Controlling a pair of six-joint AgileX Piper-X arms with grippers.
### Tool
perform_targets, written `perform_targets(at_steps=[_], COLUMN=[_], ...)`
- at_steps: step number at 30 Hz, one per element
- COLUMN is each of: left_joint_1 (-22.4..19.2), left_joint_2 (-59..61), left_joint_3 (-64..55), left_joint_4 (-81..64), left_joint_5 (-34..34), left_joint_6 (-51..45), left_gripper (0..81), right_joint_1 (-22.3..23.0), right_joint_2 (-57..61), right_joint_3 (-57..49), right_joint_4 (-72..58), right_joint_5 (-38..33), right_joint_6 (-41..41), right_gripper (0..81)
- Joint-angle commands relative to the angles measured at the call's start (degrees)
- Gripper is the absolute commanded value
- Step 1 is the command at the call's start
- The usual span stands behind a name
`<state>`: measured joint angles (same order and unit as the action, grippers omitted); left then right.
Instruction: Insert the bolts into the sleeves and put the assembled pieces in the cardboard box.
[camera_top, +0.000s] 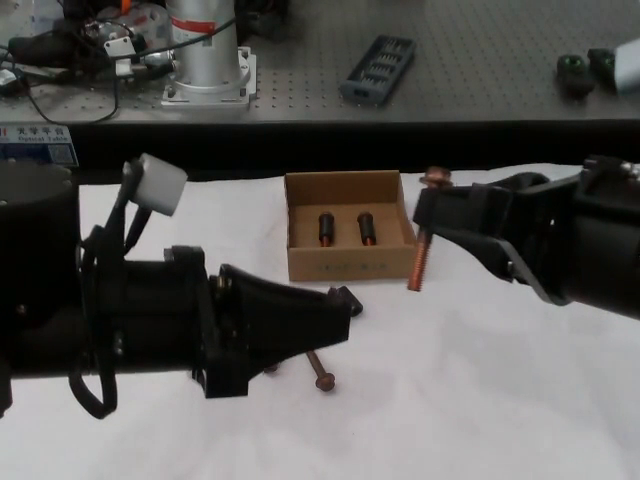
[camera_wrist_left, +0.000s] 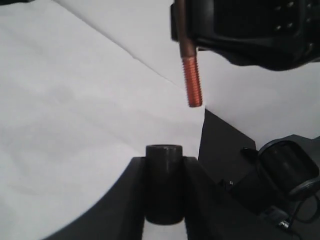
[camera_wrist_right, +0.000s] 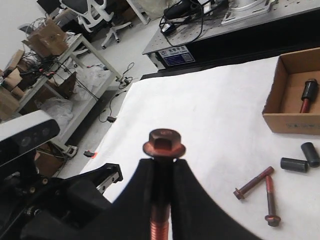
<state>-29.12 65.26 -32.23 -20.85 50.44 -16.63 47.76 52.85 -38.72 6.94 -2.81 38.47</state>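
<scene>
L gripper (camera_wrist_left: 164, 164) clamps sleeve (camera_wrist_left: 163, 192), open end toward bolt (camera_wrist_left: 191, 80). R gripper (camera_wrist_right: 164, 169) pinches bolt under head; thread tip apart from sleeve, off its axis. Line tip w/ bore first, keep bolt straight, feed slow, don't force. Box (camera_top: 343, 268) btwn arms, farther back.

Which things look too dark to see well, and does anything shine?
Left wrist view: the sleeve and the left hand around it are almost black against the bright white cloth, while the bolt shines coppery. Right wrist view: the right hand is a dark shape, and the bolt's head catches light. High view: the left arm is a black mass.
</scene>
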Motion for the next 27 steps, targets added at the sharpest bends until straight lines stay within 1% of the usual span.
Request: perform_targets(at_steps=[1,6,21,27], left_joint_1=[-0.2,-0.2,-0.2,-0.2], left_joint_2=[-0.72,-0.72,-0.72,-0.72], left_joint_3=[-0.11,-0.11,-0.11,-0.11], left_joint_4=[-1.98,-1.98,-2.95,-7.55], left_joint_5=[1.66,1.83,2.3,3.08], left_joint_6=[-1.42,-1.42,-1.42,-4.82], left_gripper=[0.6,0.6,0.6,0.6], right_joint_1=[-0.42,-0.42,-0.42,-0.42], right_joint_2=[1.18,3.42,4.01,5.04], right_joint_3=[-0.26,-0.26,-0.26,-0.26], right_joint_4=[-4.61,-7.42,-11.93,-12.2], right_joint_5=[-3.21,-5.79,-5.51,-5.65], right_joint_6=[0.74,1.84,1.29,1.29], right_gripper=[1.7,1.7,1.7,1.7])
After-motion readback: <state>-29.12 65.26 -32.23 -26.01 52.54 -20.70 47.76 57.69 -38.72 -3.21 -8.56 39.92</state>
